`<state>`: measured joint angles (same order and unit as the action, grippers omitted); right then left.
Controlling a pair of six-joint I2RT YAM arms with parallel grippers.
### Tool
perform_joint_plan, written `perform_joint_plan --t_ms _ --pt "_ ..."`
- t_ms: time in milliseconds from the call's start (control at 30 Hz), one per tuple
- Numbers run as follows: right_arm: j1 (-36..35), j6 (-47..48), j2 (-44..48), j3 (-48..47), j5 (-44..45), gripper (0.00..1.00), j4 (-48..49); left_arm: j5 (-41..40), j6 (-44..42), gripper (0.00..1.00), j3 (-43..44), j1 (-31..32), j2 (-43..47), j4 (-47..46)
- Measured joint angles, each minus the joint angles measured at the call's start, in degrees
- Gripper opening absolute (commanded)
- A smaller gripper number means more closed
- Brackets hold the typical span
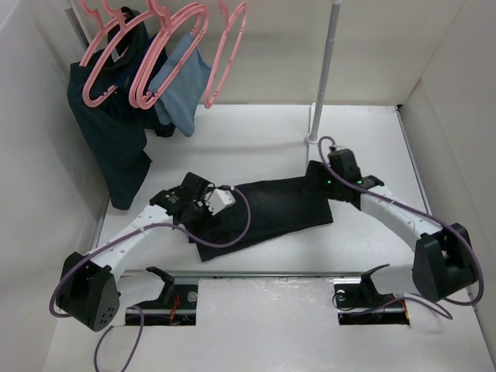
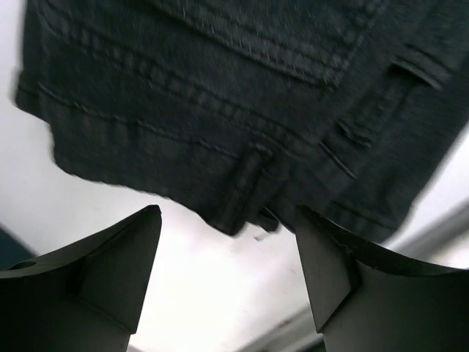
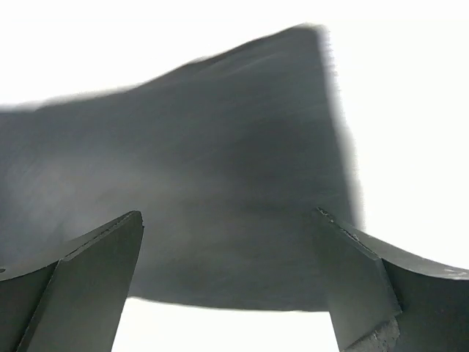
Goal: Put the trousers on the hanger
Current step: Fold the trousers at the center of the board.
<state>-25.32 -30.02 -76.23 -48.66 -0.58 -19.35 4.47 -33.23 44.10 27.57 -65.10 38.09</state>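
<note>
Both spread: left pincer [image 2: 227,220] and right pincer [image 3: 227,216] above stitched, belt-looped black trousers [image 1: 271,203].

White arm links [image 1: 128,232], black joint housings [image 1: 89,291], purple cables [image 1: 245,217], matte black wedge-shaped claw fingers [image 2: 110,271].

I read trousers [image 1: 279,203] plain black | hangers [image 1: 219,66] pink | far-left corner: teal-navy garment [image 1: 116,155], light blue garment [image 1: 182,85] | surface [image 1: 256,132] white

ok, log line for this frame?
phase: pre-grasp | trousers: lying flat | left gripper: open, over waist end | right gripper: open, over leg end | hangers: hung back left, untouched
</note>
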Motion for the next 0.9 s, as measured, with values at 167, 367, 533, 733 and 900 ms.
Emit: perform_joint_plan --t_ms 167,367,533,733,900 --pt "12.3 3.0 -3.0 -0.5 -2.5 1.00 -1.3 -7.1 -2.4 0.72 -2.8 5.4 -1.2 -7.1" --pt "15.3 7.6 -13.5 -0.9 -14.0 1.00 0.7 -6.0 -5.0 0.66 -8.5 10.8 -4.3 -11.0" --pt "16.2 8.0 -13.6 0.8 -20.1 0.31 4.7 -6.9 -6.8 0.00 -11.0 12.0 -4.9 -14.5" --pt "22.5 3.5 -11.3 5.7 -24.8 0.00 7.1 -8.9 -6.7 0.00 -9.2 12.2 -7.1 -16.1" --pt "25.9 -3.4 4.3 15.0 -22.4 0.00 6.6 -8.7 -8.1 0.00 -4.8 11.1 -7.0 -16.6"
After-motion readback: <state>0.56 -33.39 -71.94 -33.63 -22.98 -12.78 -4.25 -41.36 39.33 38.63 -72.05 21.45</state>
